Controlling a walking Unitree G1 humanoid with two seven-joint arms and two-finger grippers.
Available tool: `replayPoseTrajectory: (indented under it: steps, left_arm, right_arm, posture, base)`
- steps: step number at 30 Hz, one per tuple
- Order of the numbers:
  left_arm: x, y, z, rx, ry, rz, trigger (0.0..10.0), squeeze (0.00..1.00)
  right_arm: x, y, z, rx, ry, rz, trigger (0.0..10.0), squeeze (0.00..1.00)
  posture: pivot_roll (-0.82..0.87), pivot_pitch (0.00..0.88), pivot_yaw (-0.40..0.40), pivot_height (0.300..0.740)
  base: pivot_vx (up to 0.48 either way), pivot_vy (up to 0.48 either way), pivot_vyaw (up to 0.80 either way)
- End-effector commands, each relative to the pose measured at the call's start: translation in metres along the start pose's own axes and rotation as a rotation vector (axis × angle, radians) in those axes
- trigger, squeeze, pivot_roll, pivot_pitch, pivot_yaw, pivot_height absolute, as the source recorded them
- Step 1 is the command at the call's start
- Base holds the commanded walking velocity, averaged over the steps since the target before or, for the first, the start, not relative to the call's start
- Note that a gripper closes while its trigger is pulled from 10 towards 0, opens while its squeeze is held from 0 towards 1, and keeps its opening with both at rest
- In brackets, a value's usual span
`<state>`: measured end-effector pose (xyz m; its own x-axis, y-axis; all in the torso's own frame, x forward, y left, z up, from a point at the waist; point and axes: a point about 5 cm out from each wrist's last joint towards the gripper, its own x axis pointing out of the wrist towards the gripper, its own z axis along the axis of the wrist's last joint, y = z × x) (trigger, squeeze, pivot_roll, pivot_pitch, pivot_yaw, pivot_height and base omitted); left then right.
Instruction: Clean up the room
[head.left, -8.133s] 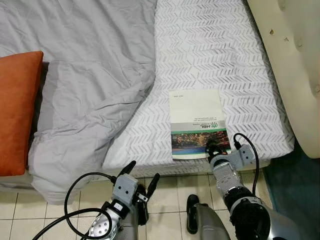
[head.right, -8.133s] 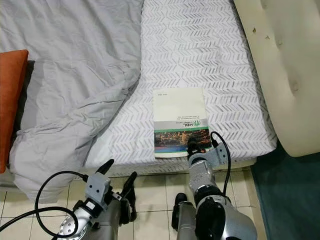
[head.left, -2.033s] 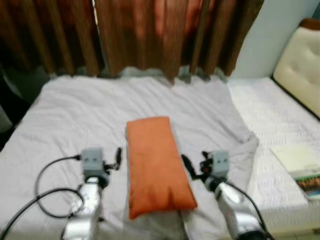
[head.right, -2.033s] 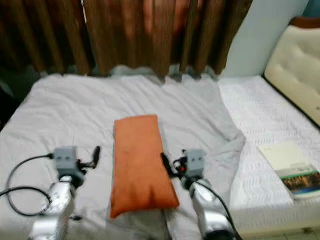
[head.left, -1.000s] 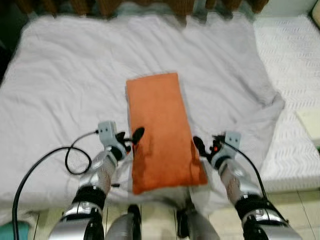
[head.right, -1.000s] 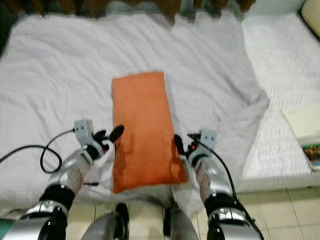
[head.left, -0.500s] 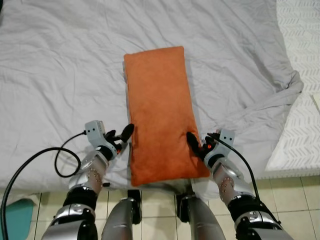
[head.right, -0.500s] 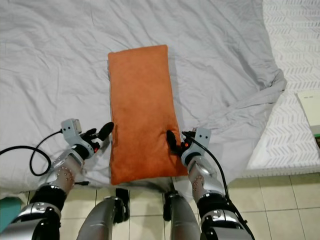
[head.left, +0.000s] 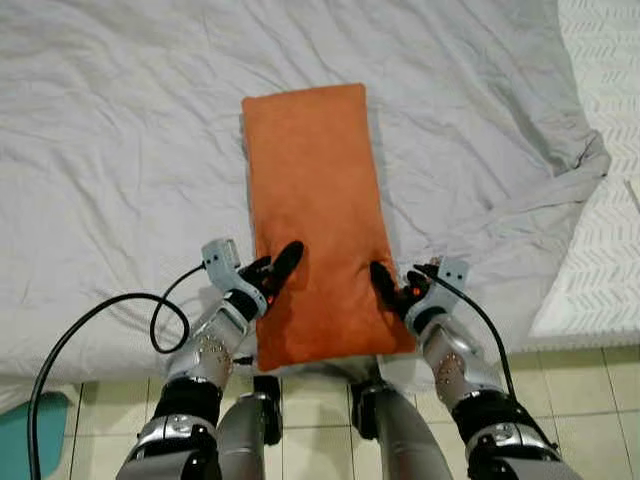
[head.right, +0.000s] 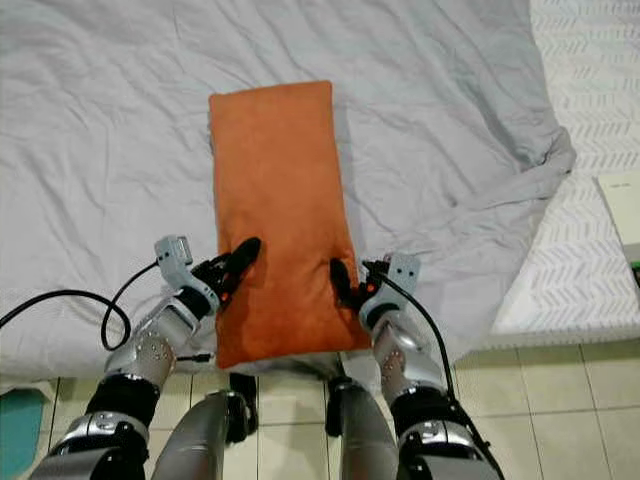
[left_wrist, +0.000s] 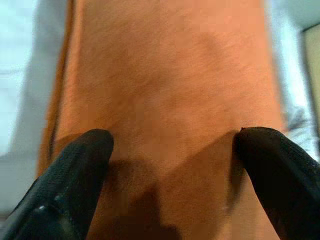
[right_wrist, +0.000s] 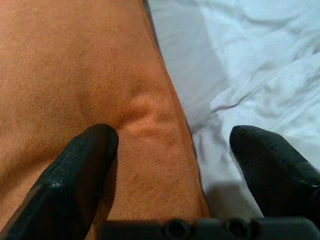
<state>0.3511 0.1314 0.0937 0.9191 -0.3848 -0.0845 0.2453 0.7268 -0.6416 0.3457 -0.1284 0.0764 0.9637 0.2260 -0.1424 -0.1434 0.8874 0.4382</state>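
- An orange pillow (head.left: 315, 215) lies lengthwise on a rumpled grey blanket (head.left: 120, 150) spread over the bed (head.left: 600, 260), its near end at the bed's near edge.
- The left gripper (head.left: 278, 268) is over the pillow's near-left part, fingers spread wide; in the left wrist view both black fingers (left_wrist: 75, 175) stand apart on the orange cloth.
- The right gripper (head.right: 352, 283) sits at the pillow's near-right edge, also spread; in the right wrist view one finger (right_wrist: 80, 175) is on the pillow and the other over the blanket, so the edge lies between them.
- Whether either finger truly presses the cloth is hard to tell, though the pillow dents a little beside the right one.
- The blanket's folded corner (head.left: 585, 160) falls short of the bed's right edge, leaving white patterned sheet (head.right: 590, 150) bare.
- A booklet (head.right: 622, 215) lies on that sheet at the right edge.
- Beige floor tiles (head.left: 590, 400) run along the bed's near side.
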Motion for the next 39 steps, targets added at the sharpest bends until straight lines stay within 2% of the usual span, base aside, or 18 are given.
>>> replayPoseTrajectory:
  steps: [1, 8, 10, 12, 13, 18, 28, 30, 35, 37, 38, 39]
  left_arm:
    - [-0.015, 0.019, -0.029, -0.037, 0.113, 0.098, 10.0, 0.00]
    - [-0.018, 0.019, -0.035, -0.067, 0.150, 0.085, 10.0, 0.00]
    - [-0.015, 0.018, -0.046, -0.116, 0.188, 0.104, 10.0, 0.00]
    - [-0.014, 0.018, -0.049, -0.130, 0.198, 0.114, 10.0, 0.00]
    - [-0.014, 0.019, -0.056, -0.148, 0.236, 0.141, 0.0, 0.00]
    - [-0.015, 0.021, -0.060, -0.121, 0.272, 0.162, 0.0, 0.00]
    - [-0.024, 0.034, -0.069, -0.141, 0.279, 0.213, 0.0, 0.00]
    - [-0.030, 0.037, -0.080, -0.131, 0.305, 0.213, 0.0, 0.00]
    - [-0.032, 0.037, -0.083, -0.130, 0.311, 0.209, 0.0, 0.00]
    - [-0.033, 0.038, -0.084, -0.116, 0.315, 0.206, 0.0, 0.00]
    - [-0.032, 0.037, -0.082, -0.052, 0.313, 0.191, 0.0, 0.00]
    - [-0.032, 0.037, -0.082, -0.052, 0.313, 0.191, 0.0, 0.00]
  right_arm:
    - [-0.006, -0.002, -0.024, 0.040, 0.088, -0.032, 10.0, 0.00]
    - [-0.003, 0.005, -0.026, 0.055, 0.094, -0.029, 10.0, 0.00]
    - [-0.002, 0.004, -0.030, 0.088, 0.108, -0.055, 9.7, 0.00]
    - [-0.002, 0.004, -0.031, 0.099, 0.112, -0.065, 9.7, 0.00]
    - [-0.002, 0.003, -0.035, 0.131, 0.138, -0.095, 0.0, 0.00]
    - [0.000, 0.008, -0.038, 0.151, 0.152, -0.090, 0.0, 0.00]
    - [0.000, 0.014, -0.044, 0.163, 0.160, -0.080, 0.0, 0.00]
    - [-0.002, 0.014, -0.050, 0.185, 0.177, -0.097, 0.0, 0.00]
    - [-0.003, 0.013, -0.051, 0.191, 0.183, -0.106, 0.0, 0.00]
    - [-0.003, 0.013, -0.051, 0.195, 0.182, -0.108, 0.0, 0.00]
    - [-0.003, 0.010, -0.049, 0.166, 0.181, -0.105, 0.0, 0.00]
    - [-0.003, 0.010, -0.049, 0.166, 0.181, -0.105, 0.0, 0.00]
  posture:
    - [-0.02, 0.580, 0.016, 0.740]
    - [-0.01, 0.573, 0.015, 0.740]
    - [0.00, 0.564, 0.009, 0.740]
    - [0.00, 0.562, 0.007, 0.740]
    - [0.01, 0.553, 0.003, 0.740]
    - [0.02, 0.546, 0.009, 0.740]
    - [0.03, 0.534, 0.012, 0.740]
    - [0.06, 0.484, 0.049, 0.740]
    - [0.06, 0.478, 0.050, 0.740]
    - [0.06, 0.458, 0.059, 0.740]
    - [0.04, 0.442, 0.050, 0.740]
    - [0.04, 0.442, 0.050, 0.740]
  base:
    - [0.000, 0.000, 0.00]
    - [0.000, 0.000, 0.00]
    - [0.000, 0.000, 0.00]
    - [0.000, 0.000, 0.00]
    - [0.000, 0.000, 0.00]
    - [0.000, 0.000, 0.00]
    - [0.000, 0.000, 0.00]
    - [0.000, 0.000, 0.00]
    - [0.000, 0.000, 0.00]
    - [0.000, 0.000, 0.00]
    - [0.000, 0.000, 0.00]
    - [0.000, 0.000, 0.00]
